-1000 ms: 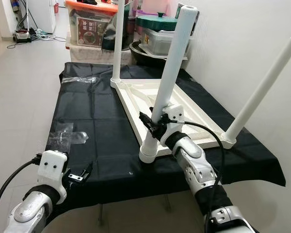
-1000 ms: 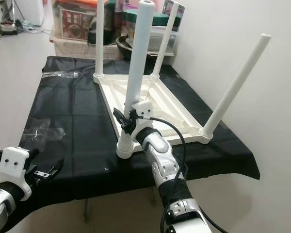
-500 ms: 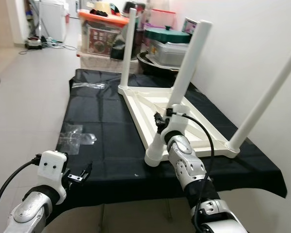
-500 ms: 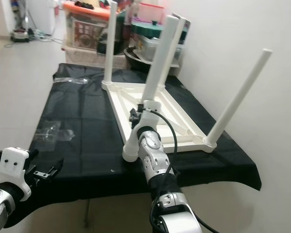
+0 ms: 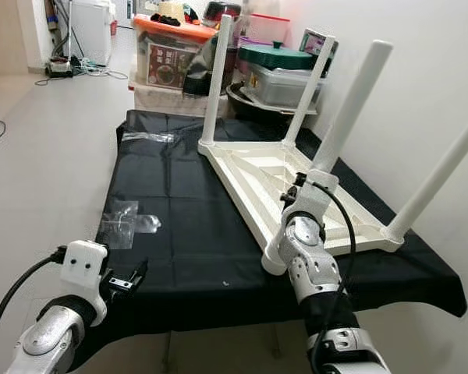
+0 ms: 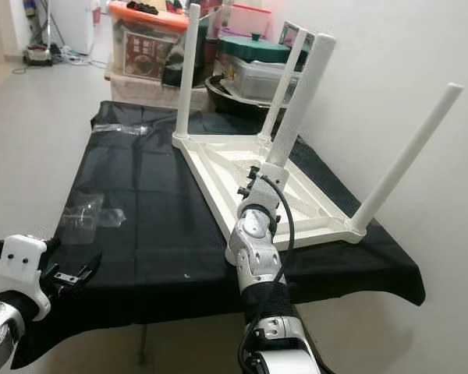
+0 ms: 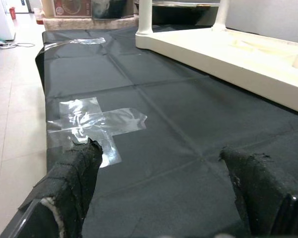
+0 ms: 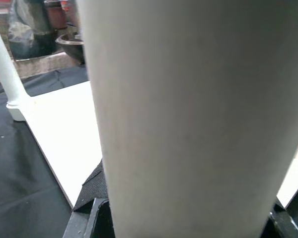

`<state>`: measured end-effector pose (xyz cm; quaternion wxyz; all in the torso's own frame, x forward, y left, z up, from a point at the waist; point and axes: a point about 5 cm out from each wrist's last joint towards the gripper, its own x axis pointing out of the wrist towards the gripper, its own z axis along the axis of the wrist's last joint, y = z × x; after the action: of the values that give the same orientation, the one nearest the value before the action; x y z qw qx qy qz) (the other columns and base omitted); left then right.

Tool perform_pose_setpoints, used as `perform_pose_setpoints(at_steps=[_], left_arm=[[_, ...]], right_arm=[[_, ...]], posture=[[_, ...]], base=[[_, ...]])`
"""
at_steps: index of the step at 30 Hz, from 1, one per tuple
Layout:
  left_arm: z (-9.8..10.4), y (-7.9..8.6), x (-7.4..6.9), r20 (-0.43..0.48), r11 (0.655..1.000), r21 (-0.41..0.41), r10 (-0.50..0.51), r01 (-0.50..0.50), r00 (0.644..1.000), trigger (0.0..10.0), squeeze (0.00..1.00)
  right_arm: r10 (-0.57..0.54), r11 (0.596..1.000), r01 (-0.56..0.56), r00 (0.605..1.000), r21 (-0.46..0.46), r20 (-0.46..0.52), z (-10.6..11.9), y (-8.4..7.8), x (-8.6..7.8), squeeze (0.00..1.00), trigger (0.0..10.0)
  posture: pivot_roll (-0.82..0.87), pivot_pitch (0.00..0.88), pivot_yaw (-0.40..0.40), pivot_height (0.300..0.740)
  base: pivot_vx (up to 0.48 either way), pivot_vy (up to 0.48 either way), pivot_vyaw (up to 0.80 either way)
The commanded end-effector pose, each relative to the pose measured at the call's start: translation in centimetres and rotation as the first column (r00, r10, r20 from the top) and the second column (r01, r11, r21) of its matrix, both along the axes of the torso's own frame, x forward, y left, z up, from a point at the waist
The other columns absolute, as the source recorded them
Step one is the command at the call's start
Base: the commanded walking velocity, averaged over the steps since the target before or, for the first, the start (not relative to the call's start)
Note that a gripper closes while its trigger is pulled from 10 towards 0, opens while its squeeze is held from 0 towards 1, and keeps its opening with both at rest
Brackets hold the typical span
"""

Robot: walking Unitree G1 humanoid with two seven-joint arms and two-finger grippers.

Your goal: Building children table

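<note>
The right arm reaches forward and up, its right gripper (image 5: 300, 189) clamped around the near table leg (image 5: 349, 109) of the upturned white children's table (image 5: 253, 167), which lies on a black cloth (image 5: 179, 210). The left gripper (image 5: 126, 280) hovers low at the cloth's near edge, fingers (image 7: 74, 173) spread apart, near strips of clear tape. Storage bins (image 5: 171, 54) stand behind.

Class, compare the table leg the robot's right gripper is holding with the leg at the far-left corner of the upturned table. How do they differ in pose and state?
The held leg leans away from vertical; the far-left leg stands nearly upright. The right gripper is clamped on the held leg, while the far-left leg stands free. The held leg sits at the table's near corner, the far-left leg at the back. Both are white round posts rising from the upturned tabletop.
</note>
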<state>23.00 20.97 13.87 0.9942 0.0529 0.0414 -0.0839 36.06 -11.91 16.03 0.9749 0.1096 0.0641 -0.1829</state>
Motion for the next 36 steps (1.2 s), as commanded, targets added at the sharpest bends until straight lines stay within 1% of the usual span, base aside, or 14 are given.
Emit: perform_pose_setpoints(at_steps=[1, 3, 4, 5, 13, 17, 19, 25, 26, 28, 29, 30, 33, 36], left_arm=[[-0.3, -0.3, 0.3, -0.011, 1.0, 0.005, -0.012, 0.012, 1.0, 10.0, 0.0], [-0.3, -0.4, 0.4, -0.013, 1.0, 0.007, -0.016, 0.016, 1.0, 10.0, 0.0], [-0.3, -0.4, 0.5, -0.013, 1.0, 0.008, -0.018, 0.018, 1.0, 10.0, 0.0], [-0.4, -0.5, 0.6, -0.014, 1.0, 0.009, -0.02, 0.02, 1.0, 10.0, 0.0], [-0.4, -0.6, 0.8, -0.014, 1.0, 0.012, -0.025, 0.025, 1.0, 10.0, 0.0], [-0.4, -0.5, 0.9, -0.011, 1.0, 0.016, -0.026, 0.026, 1.0, 10.0, 0.0], [-0.4, -0.4, 0.9, -0.008, 0.999, 0.018, -0.027, 0.027, 1.0, 10.0, 0.0], [-0.4, -0.4, 0.9, -0.006, 0.999, 0.02, -0.029, 0.029, 1.0, 10.0, 0.0], [-0.4, -0.4, 0.9, -0.005, 0.999, 0.02, -0.033, 0.033, 0.999, 10.0, 0.0], [-0.4, -0.4, 0.9, -0.005, 0.999, 0.019, -0.035, 0.035, 0.999, 10.0, 0.0], [-0.4, -0.5, 0.9, -0.004, 0.999, 0.021, -0.038, 0.039, 0.999, 10.0, 0.0], [-0.4, -0.5, 0.9, -0.004, 0.999, 0.021, -0.038, 0.039, 0.999, 10.0, 0.0], [-0.5, -0.5, 0.9, -0.004, 0.998, 0.024, -0.049, 0.049, 0.999, 10.0, 0.0], [-0.5, -0.6, 1.0, -0.003, 0.998, 0.026, -0.052, 0.052, 0.999, 10.0, 0.0]], right_arm=[[-0.029, 0.996, 0.038, 0.992, 0.075, -0.122, -2.3, 0.1, -0.7, 0.0, 10.0], [0.006, 0.995, 0.003, 0.996, 0.105, -0.088, -2.0, 0.4, -0.8, 0.0, 10.0], [0.039, 0.99, -0.03, 0.997, 0.14, -0.062, -1.8, 0.7, -0.8, 0.21, 10.0], [0.062, 0.986, -0.055, 0.997, 0.159, -0.038, -1.5, 0.9, -0.9, 1.0, 10.0], [0.083, 0.978, -0.086, 0.996, 0.19, 0.026, -0.4, 0.8, -1.0, 1.0, 10.0], [0.132, 0.974, -0.146, 0.987, 0.171, 0.089, 0.9, 0.4, -1.0, 1.0, 10.0], [0.201, 0.964, -0.219, 0.972, 0.154, 0.123, 1.7, 0.3, -1.0, 1.0, 10.0], [0.302, 0.943, -0.318, 0.941, 0.099, 0.151, 2.8, -0.2, -1.0, 1.0, 10.0], [0.343, 0.933, -0.355, 0.928, 0.065, 0.147, 3.1, -0.7, -0.9, 0.88, 10.0], [0.37, 0.925, -0.379, 0.918, 0.043, 0.142, 3.2, -1.1, -0.9, 0.88, 10.0], [0.417, 0.906, -0.422, 0.899, 0.018, 0.133, 3.3, -1.3, -0.9, 0.0, 10.0], [0.417, 0.906, -0.422, 0.899, 0.018, 0.133, 3.3, -1.3, -0.9, 0.0, 10.0], [0.506, 0.862, -0.503, 0.857, -0.059, 0.092, 3.6, -2.9, -0.4, 0.0, 10.0], [0.515, 0.857, -0.509, 0.854, -0.084, 0.078, 3.6, -3.6, -0.3, 0.0, 10.0]], posture=[[0.18, 0.0, -0.156, 0.74], [0.18, 0.0, -0.156, 0.74], [0.18, 0.0, -0.156, 0.74], [0.17, 0.0, -0.154, 0.74], [0.17, 0.0, -0.155, 0.74], [0.17, 0.0, -0.158, 0.74], [0.16, 0.0, -0.16, 0.74], [0.15, 0.0, -0.157, 0.74], [0.15, 0.0, -0.157, 0.74], [0.15, 0.0, -0.157, 0.74], [0.14, 0.0, -0.156, 0.74], [0.14, 0.0, -0.156, 0.74], [0.13, 0.0, -0.158, 0.74], [0.13, 0.0, -0.158, 0.74]], base=[[0.0, 0.0, 0.0], [0.0, 0.0, 0.0], [0.0, 0.0, 0.0], [0.0, 0.0, 0.0], [0.0, 0.0, 0.0], [0.0, 0.0, 0.0], [0.0, 0.0, 0.0], [0.0, 0.0, 0.0], [0.0, 0.0, 0.0], [0.0, 0.0, 0.0], [0.0, 0.0, 0.0], [0.0, 0.0, 0.0], [0.0, 0.0, 0.0], [0.0, 0.0, 0.0]])
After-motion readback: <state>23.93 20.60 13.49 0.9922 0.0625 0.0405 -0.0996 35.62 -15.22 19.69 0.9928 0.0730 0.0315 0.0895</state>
